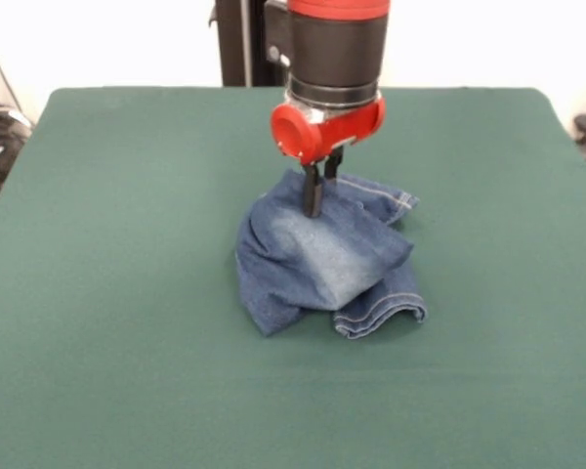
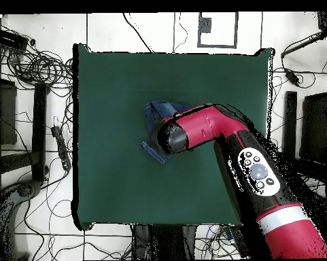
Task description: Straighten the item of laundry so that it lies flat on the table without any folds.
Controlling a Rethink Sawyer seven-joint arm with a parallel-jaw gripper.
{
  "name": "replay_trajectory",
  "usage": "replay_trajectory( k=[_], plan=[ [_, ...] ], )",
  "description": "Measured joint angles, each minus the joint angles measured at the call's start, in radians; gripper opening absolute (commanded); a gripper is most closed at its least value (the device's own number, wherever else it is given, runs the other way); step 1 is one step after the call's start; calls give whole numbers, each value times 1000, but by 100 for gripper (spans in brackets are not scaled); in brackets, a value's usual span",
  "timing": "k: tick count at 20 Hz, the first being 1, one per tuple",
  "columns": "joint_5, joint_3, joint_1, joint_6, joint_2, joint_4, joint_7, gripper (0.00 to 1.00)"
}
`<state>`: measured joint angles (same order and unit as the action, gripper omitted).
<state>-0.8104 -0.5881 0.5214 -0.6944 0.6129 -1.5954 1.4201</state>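
We find the pincer (image 1: 318,203) closed on the crumpled jeans (image 1: 327,256); lifting from this central pinch risks bunching them further on the table (image 1: 107,293).

Jeans (image 2: 158,115) from above: the arm (image 2: 213,132) is covering most of them, so only a blue bit is peeking out.
Gripper (image 1: 317,200) tips: they are sinking into the jeans, and the grip is too hard to see.
Table (image 1: 127,391) near edge: it is getting cut off below the jeans.
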Motion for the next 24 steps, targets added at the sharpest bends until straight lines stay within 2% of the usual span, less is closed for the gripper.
replay_trajectory(
  k=[3, 8, 14, 19, 20, 23, 24],
  plan=[
    [-1, 42, -37, 21, 24, -17, 12, 0],
    [5, 159, -160, 48, 77, -49, 68, 0],
    [134, 292, -315, 45, 123, -94, 215, 0],
    [365, 389, -434, 13, 141, -152, 417, 0],
    [436, 407, -457, -3, 145, -171, 473, 0],
    [560, 424, -484, -31, 152, -207, 567, 0],
    [647, 424, -486, -50, 154, -235, 621, 0]
  ],
)
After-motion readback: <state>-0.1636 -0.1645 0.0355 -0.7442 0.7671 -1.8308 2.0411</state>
